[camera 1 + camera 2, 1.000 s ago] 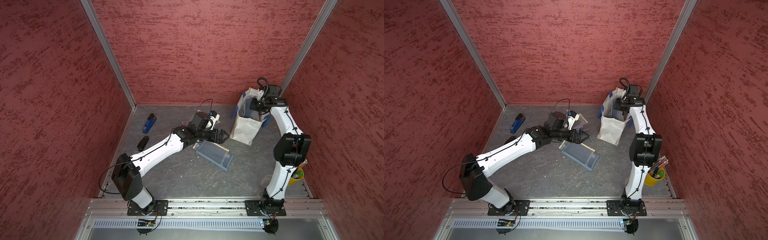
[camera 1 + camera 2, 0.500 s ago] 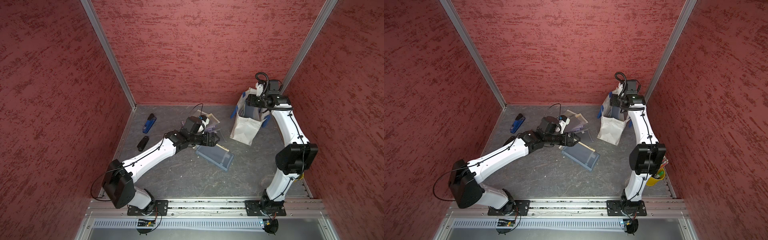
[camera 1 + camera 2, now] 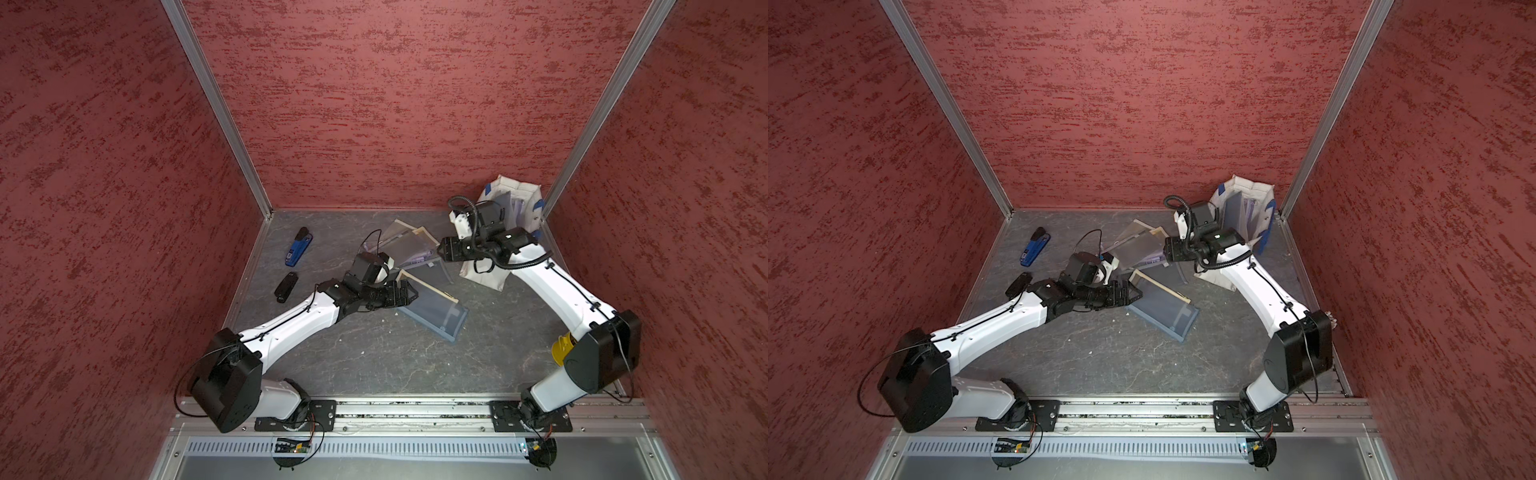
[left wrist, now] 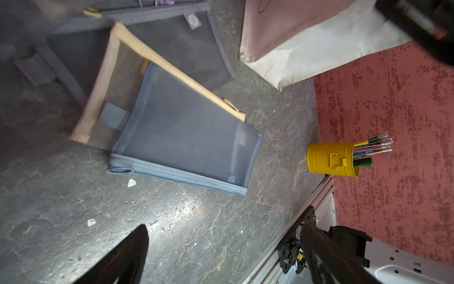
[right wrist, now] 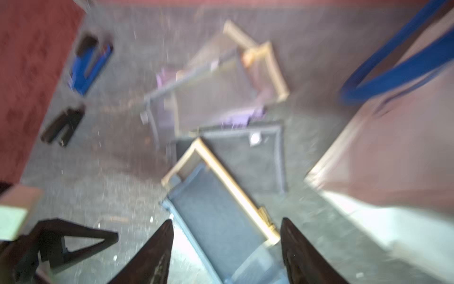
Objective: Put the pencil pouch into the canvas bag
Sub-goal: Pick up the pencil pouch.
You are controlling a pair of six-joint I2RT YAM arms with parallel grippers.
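Blue mesh pencil pouch (image 3: pixel 436 313) lies flat on the floor (image 3: pixel 374 357), overlapping a tan-trimmed pouch (image 4: pixel 115 81). Its long axis runs diagonally, zipper-pull end toward the left gripper (image 3: pixel 405 291), which sits right at that end, jaws spread wide, holding nothing. Farther back, the right gripper (image 5: pixel 226 246) hangs spread and empty too. The canvas bag (image 3: pixel 525 195) stands in the far right corner.

Two staplers (image 3: pixel 298 252) (image 3: pixel 286 286), one bag (image 3: pixel 487 277) (pouches (image 3: pixel 432 309): several)

grey table (image 3: pixel 374 365), mesh pouches (image 3: pixel 432 309), canvas bag (image 3: pixel 524 192), stapler (image 3: pixel 298 249)
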